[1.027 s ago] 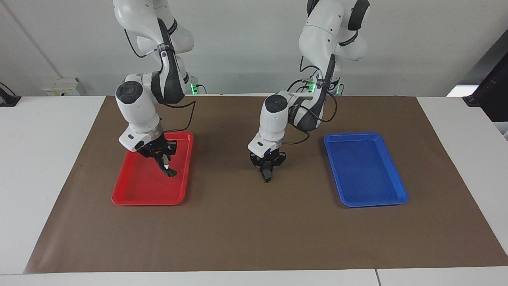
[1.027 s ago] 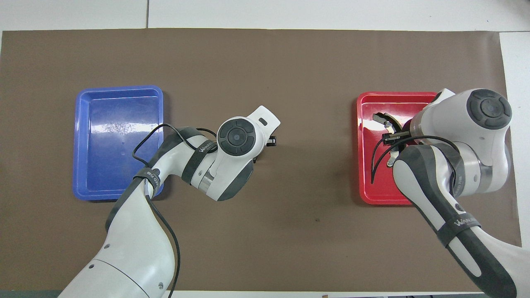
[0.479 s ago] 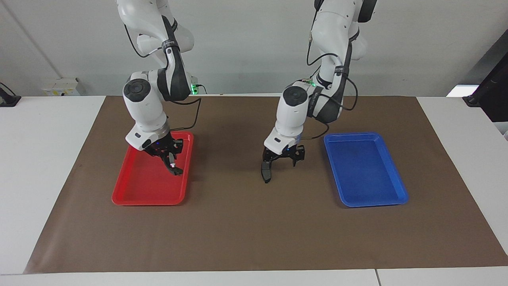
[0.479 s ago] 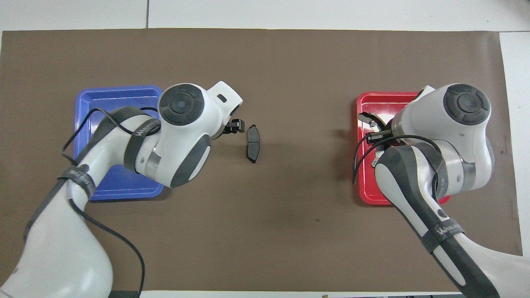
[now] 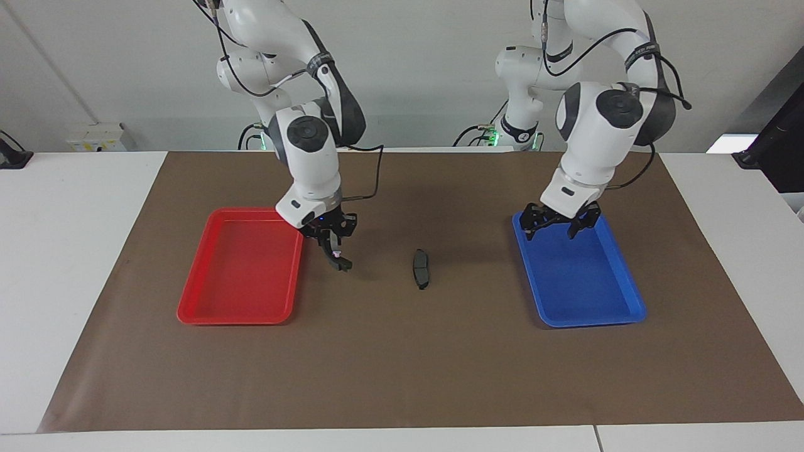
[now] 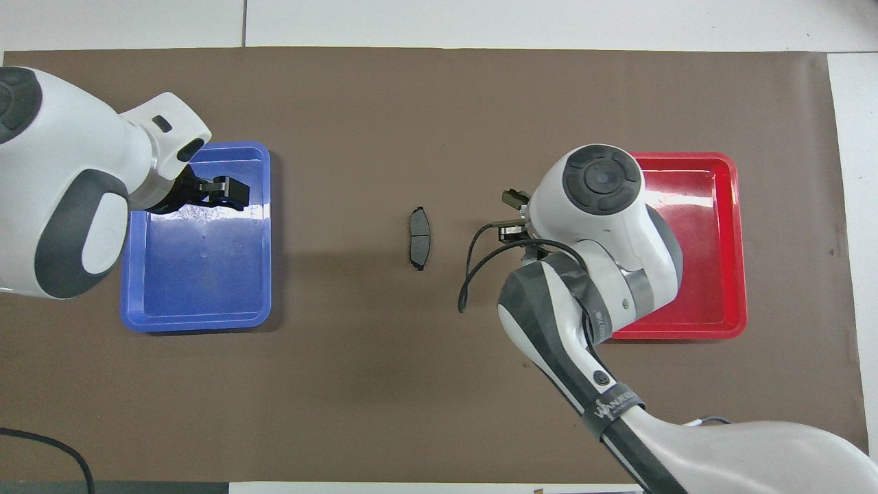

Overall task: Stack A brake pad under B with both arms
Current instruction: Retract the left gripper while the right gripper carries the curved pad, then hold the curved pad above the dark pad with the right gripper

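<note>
The short dark-grey pad A (image 5: 420, 269) lies flat on the brown mat between the two trays, also in the overhead view (image 6: 419, 238). My right gripper (image 5: 328, 242) is shut on the black crescent piece B (image 5: 339, 260), which hangs down from it over the mat, between the red tray and pad A. In the overhead view only an end of B (image 6: 510, 199) shows beside the wrist. My left gripper (image 5: 558, 223) is open and empty, raised over the blue tray, also in the overhead view (image 6: 223, 192).
The red tray (image 5: 232, 319) sits toward the right arm's end of the table and shows no parts in it. The blue tray (image 5: 590, 323) sits toward the left arm's end and also shows none. The brown mat (image 5: 402, 376) covers the table's middle.
My left gripper let go of pad A on the mat, rose and moved over the blue tray. My right gripper carried B out of the red tray toward pad A.
</note>
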